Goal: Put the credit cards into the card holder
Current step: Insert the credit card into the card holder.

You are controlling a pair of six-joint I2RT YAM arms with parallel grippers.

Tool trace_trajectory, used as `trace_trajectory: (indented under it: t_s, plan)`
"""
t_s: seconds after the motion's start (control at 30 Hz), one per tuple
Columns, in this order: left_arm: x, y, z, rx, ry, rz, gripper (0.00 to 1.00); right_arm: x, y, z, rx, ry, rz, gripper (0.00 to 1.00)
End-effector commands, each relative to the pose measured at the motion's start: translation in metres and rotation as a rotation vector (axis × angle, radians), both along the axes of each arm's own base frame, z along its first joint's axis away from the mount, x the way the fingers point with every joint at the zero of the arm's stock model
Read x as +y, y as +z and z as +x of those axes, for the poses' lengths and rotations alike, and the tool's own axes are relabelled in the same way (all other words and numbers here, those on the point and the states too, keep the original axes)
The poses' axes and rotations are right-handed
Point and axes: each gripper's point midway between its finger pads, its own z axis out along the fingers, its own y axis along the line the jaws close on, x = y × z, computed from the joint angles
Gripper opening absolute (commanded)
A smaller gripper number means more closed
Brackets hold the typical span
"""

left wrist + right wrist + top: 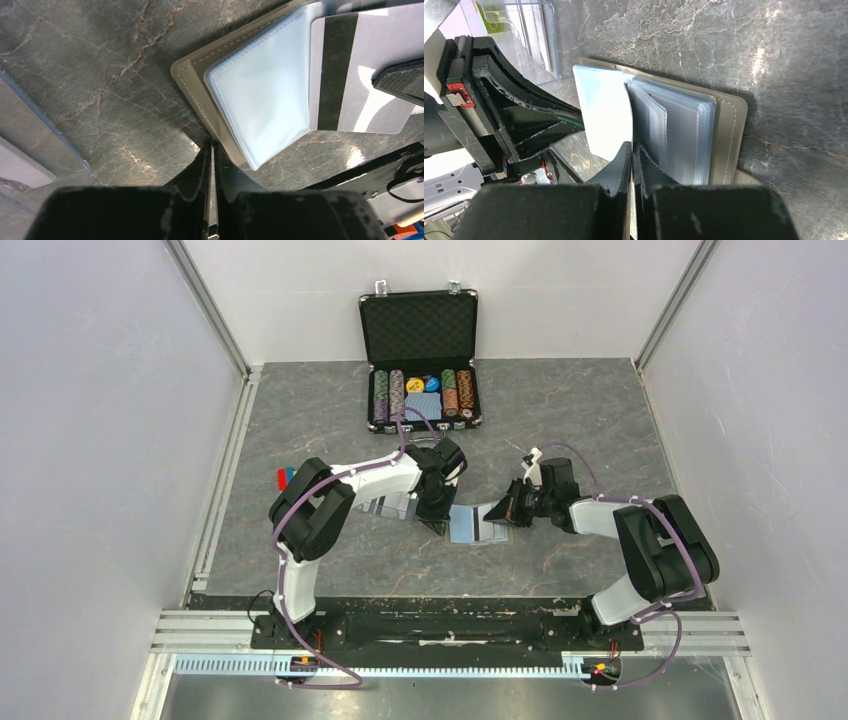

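The taupe card holder [470, 525] lies open on the table, its clear light-blue sleeves facing up. It also shows in the left wrist view [192, 82] and the right wrist view [726, 135]. My right gripper [504, 514] [632, 147] is shut on a whitish credit card [601, 110] with a dark stripe [350, 75]. It holds the card's edge at the sleeves near the fold. My left gripper [437, 519] [212, 147] is shut, with its tips against the holder's left edge. The second card is not clearly in view.
An open black poker-chip case [420, 370] stands at the back. A clear plastic box [388, 505] [524, 35] lies just left of the holder, under my left arm. Small red and blue pieces [287, 477] lie further left. Grey walls enclose the table.
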Motion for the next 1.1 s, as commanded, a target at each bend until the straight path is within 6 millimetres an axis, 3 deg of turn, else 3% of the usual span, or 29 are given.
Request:
trace_trajectory:
  t_s: [0.0, 0.43, 0.8, 1.07]
  plan:
    - [-0.003, -0.010, 0.004, -0.015, -0.011, 0.009, 0.10, -0.009, -0.004, -0.001, -0.013, -0.020, -0.052, 0.00]
    - [-0.005, -0.010, 0.005, -0.018, -0.012, 0.007, 0.10, -0.014, 0.001, 0.007, -0.047, -0.037, -0.065, 0.00]
    - [-0.007, -0.009, 0.005, -0.014, -0.013, -0.002, 0.09, -0.008, -0.016, -0.007, 0.038, 0.007, -0.037, 0.00]
    - [-0.013, -0.004, 0.007, -0.018, -0.013, -0.019, 0.08, 0.001, -0.015, -0.012, 0.062, 0.031, 0.020, 0.00]
